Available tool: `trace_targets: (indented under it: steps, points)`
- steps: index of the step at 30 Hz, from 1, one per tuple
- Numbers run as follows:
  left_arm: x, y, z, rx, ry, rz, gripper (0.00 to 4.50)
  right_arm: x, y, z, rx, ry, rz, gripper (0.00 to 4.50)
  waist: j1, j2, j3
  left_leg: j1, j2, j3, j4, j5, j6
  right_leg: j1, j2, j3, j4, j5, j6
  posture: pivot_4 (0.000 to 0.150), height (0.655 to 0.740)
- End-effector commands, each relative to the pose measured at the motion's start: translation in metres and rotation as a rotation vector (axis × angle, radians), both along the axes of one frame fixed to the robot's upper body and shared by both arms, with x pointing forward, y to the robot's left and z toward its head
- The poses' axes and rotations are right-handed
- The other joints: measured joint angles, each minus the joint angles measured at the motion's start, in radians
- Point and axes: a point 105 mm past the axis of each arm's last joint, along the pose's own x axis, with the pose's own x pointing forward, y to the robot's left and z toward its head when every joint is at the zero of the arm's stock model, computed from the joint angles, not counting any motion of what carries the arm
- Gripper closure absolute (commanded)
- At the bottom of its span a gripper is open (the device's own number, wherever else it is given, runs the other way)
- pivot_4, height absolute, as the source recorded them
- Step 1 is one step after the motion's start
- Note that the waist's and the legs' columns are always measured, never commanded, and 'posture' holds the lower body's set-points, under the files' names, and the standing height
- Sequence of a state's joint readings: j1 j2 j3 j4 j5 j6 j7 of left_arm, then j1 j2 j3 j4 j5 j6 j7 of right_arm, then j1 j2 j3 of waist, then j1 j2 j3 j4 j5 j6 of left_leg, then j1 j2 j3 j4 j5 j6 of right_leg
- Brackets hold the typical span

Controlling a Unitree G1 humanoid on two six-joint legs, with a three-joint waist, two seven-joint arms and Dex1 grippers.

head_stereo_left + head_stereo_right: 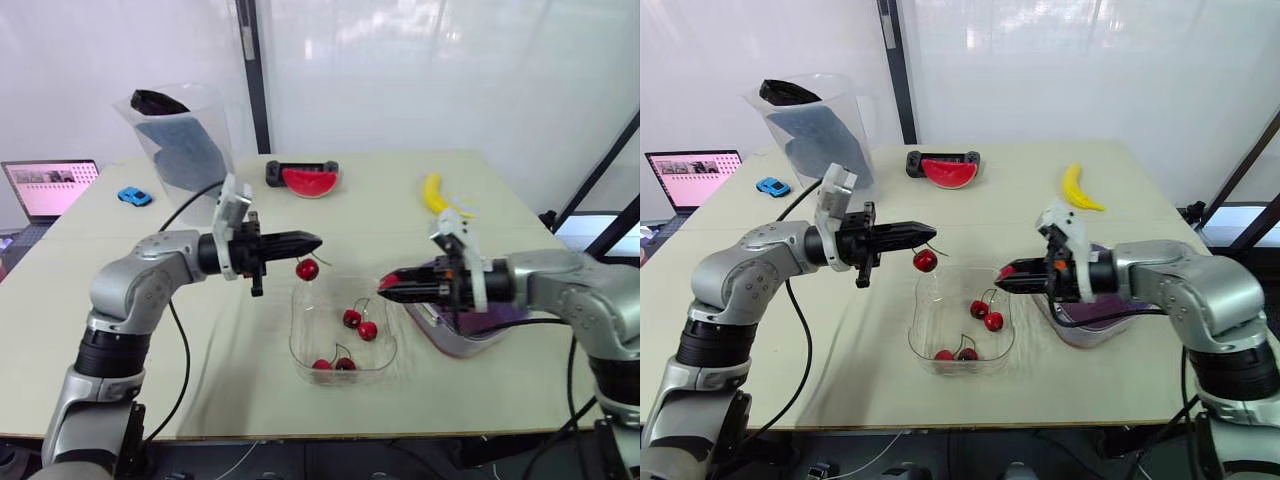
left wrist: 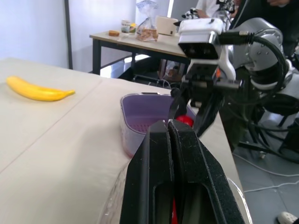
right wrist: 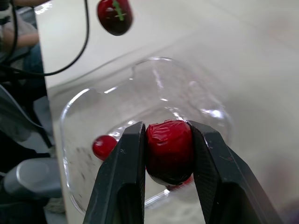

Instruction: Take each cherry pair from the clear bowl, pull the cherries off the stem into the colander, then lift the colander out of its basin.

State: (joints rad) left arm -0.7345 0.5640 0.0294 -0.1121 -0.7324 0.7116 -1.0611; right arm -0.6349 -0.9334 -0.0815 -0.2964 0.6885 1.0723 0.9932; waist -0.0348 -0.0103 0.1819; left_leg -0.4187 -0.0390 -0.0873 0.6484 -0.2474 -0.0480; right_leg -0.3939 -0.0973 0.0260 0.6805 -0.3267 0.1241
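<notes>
Pinching stem (image 1: 934, 247) in shut left gripper (image 1: 316, 242), with cherry (image 1: 307, 269) dangling over bowl (image 1: 296, 335); clamping second cherry (image 3: 169, 151) in right gripper (image 1: 384, 287) near colander (image 1: 480, 330).

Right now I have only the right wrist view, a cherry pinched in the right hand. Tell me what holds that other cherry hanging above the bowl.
Observer: The left hand, shut on its stem; the hanging cherry dangles over the clear bowl's far rim.
Operator: Give me the colander's position.
Observer: The purple colander sits beside the bowl on the robot's right, beneath the right hand's wrist.
Operator: Count the bowl's cherries.
Observer: Four cherries, two stemmed pairs.
</notes>
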Motion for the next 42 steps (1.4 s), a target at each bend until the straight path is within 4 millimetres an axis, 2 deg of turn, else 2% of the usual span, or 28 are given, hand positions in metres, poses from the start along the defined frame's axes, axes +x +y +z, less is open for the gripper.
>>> trace_targets:
  steps: [1, 3, 5, 9, 13, 17, 20, 21, 23, 27, 28, 32, 37, 39, 42]
  points:
    - [-0.007, 0.002, 0.007, -0.039, -0.039, 0.015, 4.50, 0.018, -0.050, 0.023, -0.096, -0.121, -0.174, 3.13, 0.002, 0.000, 0.000, 0.000, 0.000, 0.000, 0.000, 0.000, 0.000, 0.000, 0.000, 0.000, 0.000, 0.000, 0.000, 0.150, 0.7400]
    - [-0.008, -0.002, 0.004, -0.044, -0.039, 0.021, 4.50, 0.027, -0.072, 0.020, -0.178, -0.128, -0.248, 3.13, 0.002, 0.000, 0.000, 0.000, 0.000, 0.001, 0.001, 0.000, 0.001, 0.001, 0.000, 0.000, 0.000, 0.000, 0.000, 0.150, 0.7400]
    - [-0.009, -0.005, 0.003, -0.048, -0.038, 0.021, 4.50, 0.032, -0.087, 0.003, -0.314, -0.129, -0.256, 3.13, 0.000, 0.000, 0.000, 0.000, 0.001, 0.002, 0.000, 0.000, 0.001, 0.000, 0.000, 0.000, 0.000, 0.000, 0.000, 0.150, 0.7400]
    - [-0.010, -0.012, 0.003, -0.069, -0.041, 0.025, 4.50, 0.043, -0.091, -0.022, -0.387, -0.115, -0.235, 3.13, -0.007, 0.000, 0.000, 0.000, 0.001, 0.002, 0.000, 0.000, 0.001, 0.000, 0.000, 0.001, 0.000, 0.000, 0.000, 0.150, 0.7400]
    - [-0.012, -0.017, 0.003, -0.080, -0.040, 0.021, 4.50, 0.049, -0.092, -0.036, -0.413, -0.104, -0.224, 3.13, -0.006, 0.000, 0.000, 0.000, 0.001, 0.002, 0.000, 0.000, 0.000, 0.000, 0.000, 0.001, 0.000, 0.000, 0.000, 0.150, 0.7400]
    - [-0.014, -0.018, 0.003, -0.078, -0.039, 0.017, 4.50, 0.051, -0.091, -0.039, -0.406, -0.093, -0.223, 1.86, 0.000, 0.000, 0.000, 0.000, 0.001, 0.001, 0.001, 0.000, 0.000, 0.000, 0.000, 0.001, 0.000, 0.000, 0.000, 0.150, 0.7400]
    - [-0.014, -0.018, 0.006, -0.093, -0.043, 0.026, 4.50, 0.048, -0.083, -0.017, -0.269, -0.091, -0.218, 0.34, 0.001, 0.000, 0.000, 0.000, 0.001, 0.001, 0.001, 0.000, 0.000, 0.000, 0.000, 0.001, -0.001, 0.000, 0.000, 0.150, 0.7400]
    - [-0.014, -0.017, 0.009, -0.108, -0.048, 0.025, 4.50, 0.045, -0.083, -0.011, -0.246, -0.091, -0.210, 0.02, 0.001, 0.000, 0.000, 0.000, 0.001, 0.001, 0.001, 0.000, 0.000, 0.000, 0.000, 0.001, -0.001, 0.000, 0.000, 0.150, 0.7400]
    - [-0.015, -0.017, 0.014, -0.138, -0.056, 0.016, 4.50, 0.039, -0.084, -0.001, -0.220, -0.086, -0.192, 0.02, 0.002, 0.000, 0.000, 0.000, 0.001, 0.001, 0.001, 0.000, 0.000, 0.000, 0.000, 0.001, -0.001, 0.000, 0.000, 0.150, 0.7400]
    - [-0.014, -0.016, 0.020, -0.153, -0.053, 0.017, 4.50, 0.020, -0.061, 0.054, 0.061, -0.099, -0.099, 0.02, 0.004, 0.000, 0.000, 0.000, 0.001, 0.001, 0.001, 0.000, 0.000, 0.000, 0.000, 0.001, -0.001, 0.000, 0.000, 0.150, 0.7400]
    - [-0.013, -0.016, 0.020, -0.155, -0.052, 0.016, 4.50, 0.017, -0.055, 0.059, 0.102, -0.098, -0.075, 0.02, 0.003, 0.000, 0.000, 0.000, 0.001, 0.001, 0.001, 0.000, 0.000, 0.000, 0.000, 0.001, -0.001, 0.000, 0.000, 0.150, 0.7400]
    - [-0.012, -0.018, 0.023, -0.179, -0.037, -0.002, 4.50, 0.004, -0.008, 0.053, 0.160, -0.089, 0.061, 0.02, 0.004, -0.001, 0.000, 0.000, 0.001, 0.000, 0.001, 0.000, 0.001, 0.001, 0.001, 0.000, -0.001, 0.000, 0.000, 0.150, 0.7400]
    - [-0.013, -0.021, 0.019, -0.171, -0.025, -0.019, 4.50, -0.008, 0.054, 0.030, 0.248, -0.055, 0.182, 0.02, 0.005, -0.001, 0.000, 0.000, 0.001, 0.000, 0.001, 0.000, 0.001, 0.001, 0.000, 0.000, 0.000, 0.000, 0.000, 0.150, 0.7400]
    - [-0.013, -0.022, 0.019, -0.167, -0.025, -0.021, 4.50, -0.008, 0.068, 0.027, 0.283, -0.057, 0.184, 0.02, 0.005, -0.001, 0.000, -0.001, 0.001, 0.000, 0.002, 0.000, 0.000, 0.000, 0.000, 0.000, 0.000, 0.000, 0.000, 0.150, 0.7400]
    - [-0.013, -0.022, 0.019, -0.165, -0.025, -0.023, 4.50, -0.008, 0.077, 0.025, 0.298, -0.060, 0.181, 0.02, 0.015, -0.001, 0.000, -0.001, 0.001, -0.001, 0.002, 0.002, -0.003, 0.000, 0.000, 0.000, 0.000, 0.000, 0.000, 0.150, 0.7400]
